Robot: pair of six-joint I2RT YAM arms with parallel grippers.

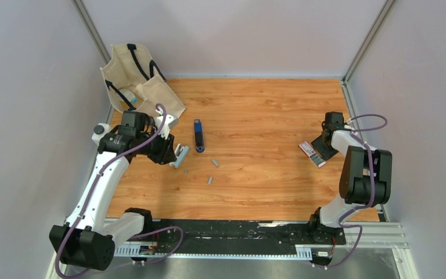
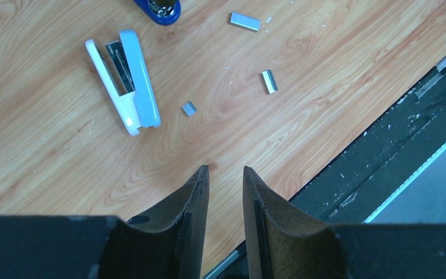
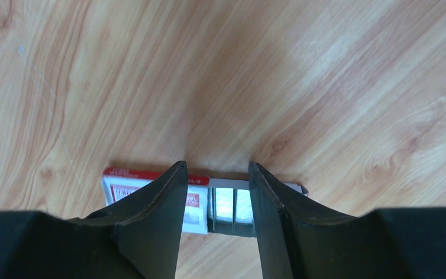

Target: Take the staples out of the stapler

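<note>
Near the opened pale stapler [image 2: 130, 87] hangs the left gripper [image 2: 225, 170], jaws narrowly parted and empty; the staples [image 2: 269, 81] lie as loose strips on the tabletop [image 2: 325, 75] beside it; the right gripper [image 3: 216, 165] straddles the cardboard box [image 3: 125, 192], grip impossible to tell; a squeeze may crush it, scattering contents.

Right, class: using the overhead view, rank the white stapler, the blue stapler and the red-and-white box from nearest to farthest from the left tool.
1. White stapler, just right of the left tool.
2. Blue stapler, slightly beyond, toward the table's middle.
3. Red-and-white box, far right, by the right tool.
</note>
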